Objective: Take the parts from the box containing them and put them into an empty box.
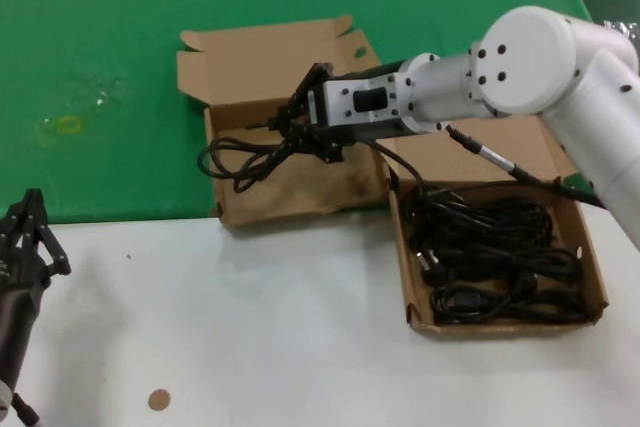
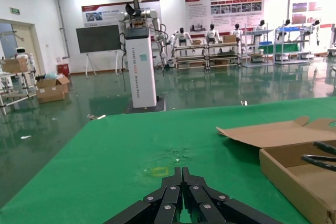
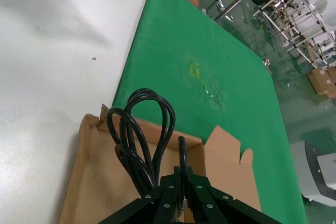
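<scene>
Left gripper (image 1: 25,237) idles at table edge, fingers together. Right gripper (image 1: 300,125) (clamped on one cord (image 1: 240,159)) hangs over empty box (image 1: 300,197); approx. all remaining parts (image 1: 495,257) wait in source box (image 1: 596,277).

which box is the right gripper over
The left box, partly on the green cloth. The right gripper holds one cord there; the other box is full of cords.

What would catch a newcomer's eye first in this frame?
The big white right arm reaching across the scene, its tool shut on a black coiled power cord that dangles over the otherwise empty box at the green mat's edge. Next, the box to the robot's right, packed with tangled black cords. The left tool waits, shut, at the near left.
</scene>
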